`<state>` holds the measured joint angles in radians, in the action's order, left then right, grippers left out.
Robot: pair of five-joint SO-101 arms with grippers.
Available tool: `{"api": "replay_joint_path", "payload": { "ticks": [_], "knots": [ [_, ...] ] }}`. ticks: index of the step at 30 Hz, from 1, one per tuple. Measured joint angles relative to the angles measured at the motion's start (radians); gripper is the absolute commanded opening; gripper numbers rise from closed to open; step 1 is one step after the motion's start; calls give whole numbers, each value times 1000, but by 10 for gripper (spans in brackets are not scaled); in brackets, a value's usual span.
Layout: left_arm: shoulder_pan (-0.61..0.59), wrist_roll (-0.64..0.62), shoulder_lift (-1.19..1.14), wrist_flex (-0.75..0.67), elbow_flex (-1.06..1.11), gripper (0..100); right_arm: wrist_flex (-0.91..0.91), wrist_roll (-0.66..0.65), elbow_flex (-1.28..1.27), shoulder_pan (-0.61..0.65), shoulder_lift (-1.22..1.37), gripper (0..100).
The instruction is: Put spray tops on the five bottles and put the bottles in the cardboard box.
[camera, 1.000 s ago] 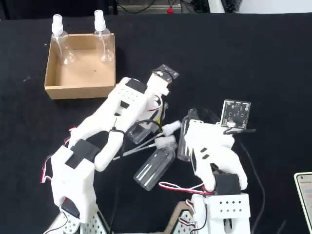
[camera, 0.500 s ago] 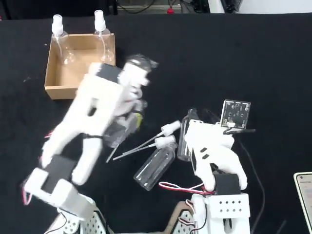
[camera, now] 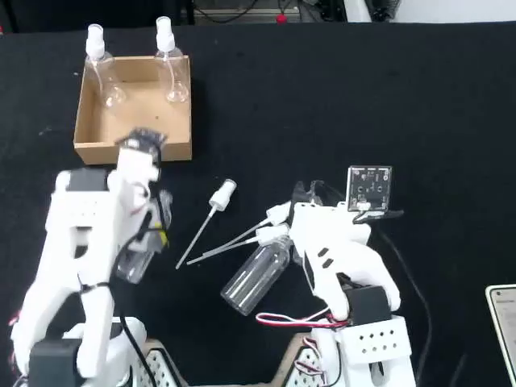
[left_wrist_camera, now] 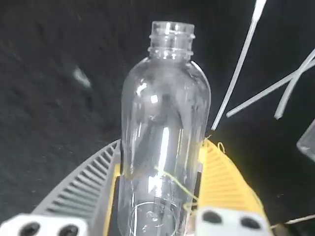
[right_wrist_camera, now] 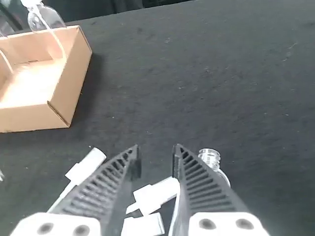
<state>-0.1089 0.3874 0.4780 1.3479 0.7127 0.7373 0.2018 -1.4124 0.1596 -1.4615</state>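
While the left gripper [left_wrist_camera: 158, 167] clamps a capless bottle [left_wrist_camera: 165, 93] near the box [camera: 133, 150], the right gripper [right_wrist_camera: 155, 158] hangs w/ jaws apart, empty, over a spray top [right_wrist_camera: 153, 191]. Capping step, I'd say; next: grab that top, feed tube into neck.

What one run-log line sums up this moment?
left tool: shut on uncapped bottle | right tool: open near loose spray tops | cardboard box: two capped bottles inside | table: lying bottle

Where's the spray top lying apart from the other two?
High view: the lone spray top lies on the table between the bottle held by the left arm and the other two tops, nearer the arms than the cardboard box.
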Motion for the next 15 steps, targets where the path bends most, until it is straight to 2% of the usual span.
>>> {"api": "replay_joint_path", "payload": {
  "ticks": [3, 8, 15],
  "knots": [
    [3, 0, 6, -49, 94, 172, 0, 0, 0, 2, 0, 113],
    [-40, -2, -43, -104, 115, 309, 0, 0, 0, 2, 0, 113],
    [-152, 0, -55, -120, 109, 308, 0, -31, 0, 2, 0, 112]
  ]
}}
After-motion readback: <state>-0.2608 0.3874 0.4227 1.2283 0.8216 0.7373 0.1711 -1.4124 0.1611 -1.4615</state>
